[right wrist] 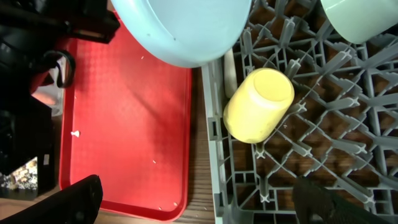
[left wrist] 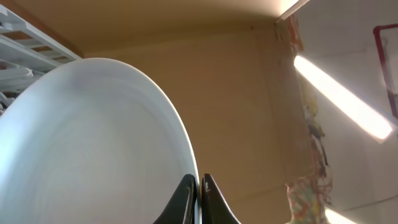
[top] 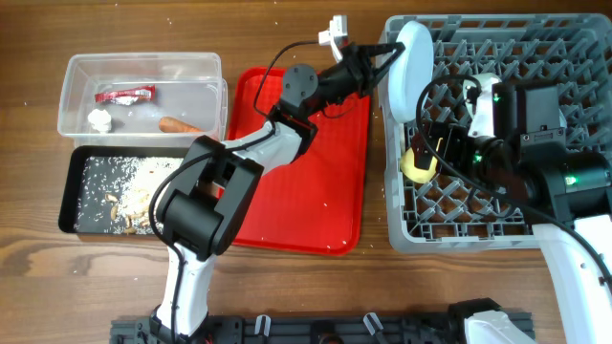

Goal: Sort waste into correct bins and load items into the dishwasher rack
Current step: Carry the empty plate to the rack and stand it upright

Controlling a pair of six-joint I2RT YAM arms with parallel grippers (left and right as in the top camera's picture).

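My left gripper [top: 376, 65] is shut on the rim of the large pale blue plate [top: 411, 59], which stands on edge at the far left corner of the grey dishwasher rack [top: 497, 225]. In the left wrist view the jaws [left wrist: 199, 186] pinch the plate's edge [left wrist: 93, 143]. My right gripper [right wrist: 202, 205] is open and empty above the rack's left wall [right wrist: 214, 155], near the yellow cup [right wrist: 258, 104] standing upside down. The cup also shows in the overhead view [top: 418, 164]. A mint green bowl [right wrist: 360, 18] sits in the rack. The light blue bowl and spoon are hidden.
The clear tub [top: 76, 72] holds the red wrapper [top: 124, 94], white tissue [top: 99, 119] and carrot piece [top: 177, 125]. The black tray [top: 69, 196] holds beige scraps [top: 129, 186]. The flat red tray [top: 306, 172] lies between the bins and the rack.
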